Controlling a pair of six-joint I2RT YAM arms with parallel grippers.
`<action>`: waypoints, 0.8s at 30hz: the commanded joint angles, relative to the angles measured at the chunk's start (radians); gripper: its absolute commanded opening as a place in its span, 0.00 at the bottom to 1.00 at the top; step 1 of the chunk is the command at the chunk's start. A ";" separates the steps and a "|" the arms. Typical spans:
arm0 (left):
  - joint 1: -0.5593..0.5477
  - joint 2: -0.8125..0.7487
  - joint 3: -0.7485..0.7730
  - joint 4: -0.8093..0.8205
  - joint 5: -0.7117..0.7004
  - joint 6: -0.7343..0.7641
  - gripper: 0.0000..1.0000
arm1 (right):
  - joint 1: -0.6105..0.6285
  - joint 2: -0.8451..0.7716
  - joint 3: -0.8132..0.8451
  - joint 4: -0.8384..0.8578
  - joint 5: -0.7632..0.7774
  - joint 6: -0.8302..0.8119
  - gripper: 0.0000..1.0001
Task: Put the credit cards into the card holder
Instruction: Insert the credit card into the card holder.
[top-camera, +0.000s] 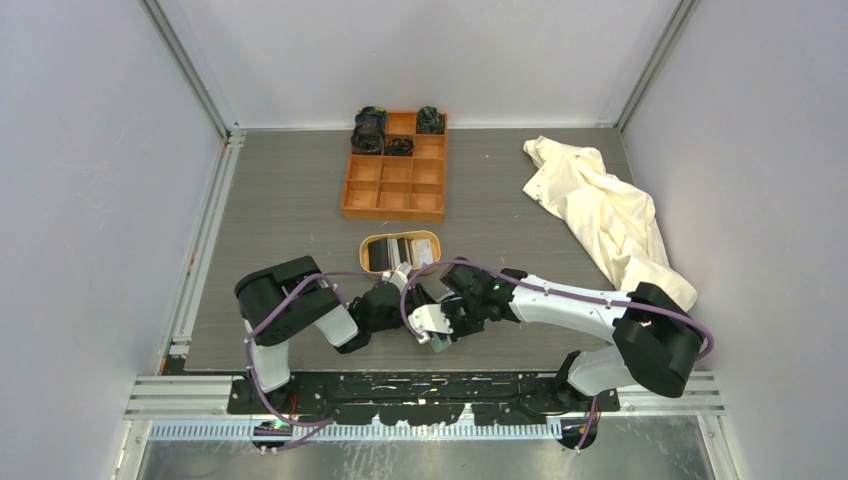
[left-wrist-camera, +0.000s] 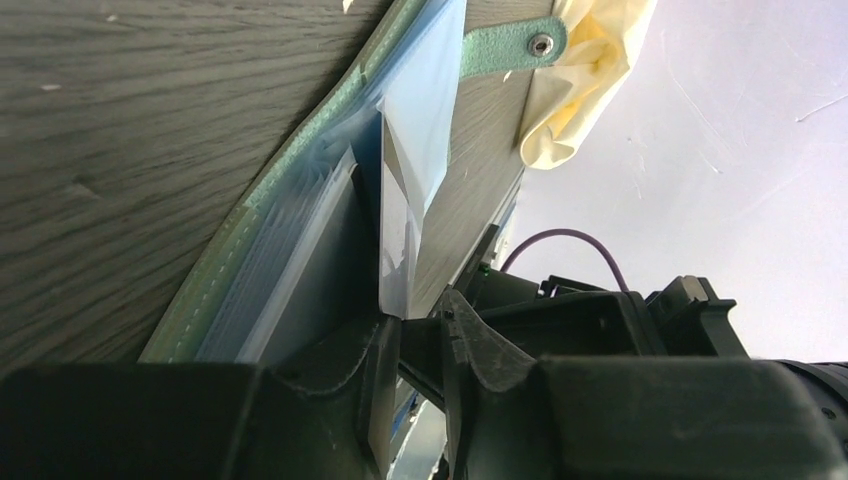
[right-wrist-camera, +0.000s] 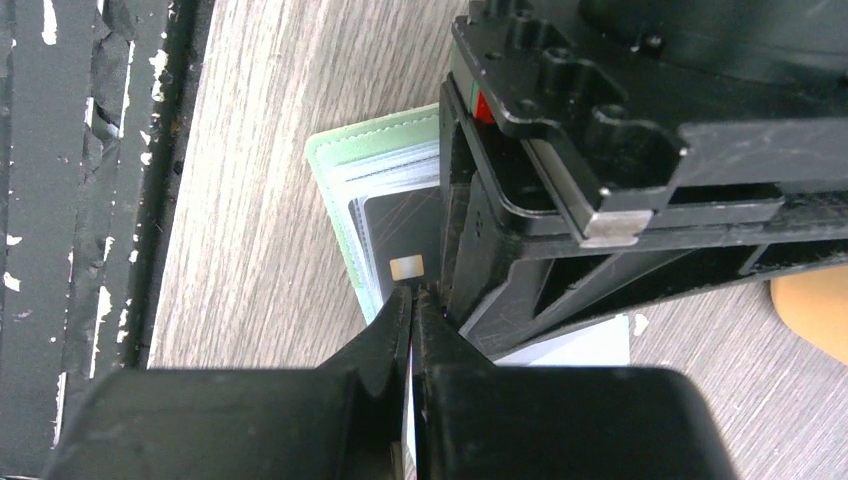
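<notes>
The card holder (right-wrist-camera: 345, 165) lies open on the bench (top-camera: 280, 200) near the front edge. Both arms meet over it, so neither is the nearer one.

In the left wrist view a pale card (left-wrist-camera: 415, 120) stands on its edge. Its long axis runs straight away from the left tool (left-wrist-camera: 418, 318) and into the fan of clear pockets. The holder therefore lies directly ahead of that tool, with the pocket mouths facing it. The left tool is released: its 2 fingers stand apart with a gap wider than the card. The card's near corner rests against 1 finger only, so nothing pinches it.

The right tool (right-wrist-camera: 411, 300) comes in from the opposite side and is clenched, with its tips at the edge of a dark card (right-wrist-camera: 395, 225) that has a gold chip and sits in a pocket. A thin pale sliver shows between its fingers. I cannot tell whether that is a card or a pocket leaf.

My judgement is that the next move turns on the card's long axis matching the pocket slot. A push along that line should seat the card, while a push off that line would likely buckle the soft leaves. More cards wait in the oval tray (top-camera: 400, 238) just beyond.
</notes>
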 joint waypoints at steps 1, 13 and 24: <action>-0.001 -0.028 -0.038 -0.191 0.004 0.079 0.25 | -0.030 0.000 0.020 0.041 0.095 0.010 0.02; 0.002 -0.169 -0.056 -0.360 -0.036 0.132 0.26 | -0.040 -0.005 0.025 0.037 0.076 0.026 0.03; 0.002 -0.381 -0.067 -0.618 -0.088 0.214 0.26 | -0.150 -0.056 0.076 -0.028 -0.175 0.124 0.08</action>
